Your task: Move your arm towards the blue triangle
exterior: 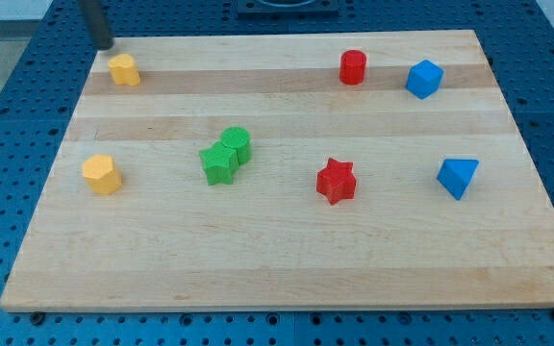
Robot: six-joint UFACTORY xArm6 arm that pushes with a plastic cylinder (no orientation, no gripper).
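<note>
The blue triangle (pixel 458 177) lies on the wooden board (pixel 277 259) at the view's right, about mid-height. My tip (pixel 105 45) is at the board's top left corner, just above and left of a yellow block (pixel 123 69). The tip is far from the blue triangle, across the whole board. It touches no block.
A blue cube (pixel 424 79) and a red cylinder (pixel 353 67) sit at the top right. A red star (pixel 336 181) is left of the triangle. A green star (pixel 219 162) and green cylinder (pixel 237 144) touch near the middle. A second yellow block (pixel 102 174) is at the left.
</note>
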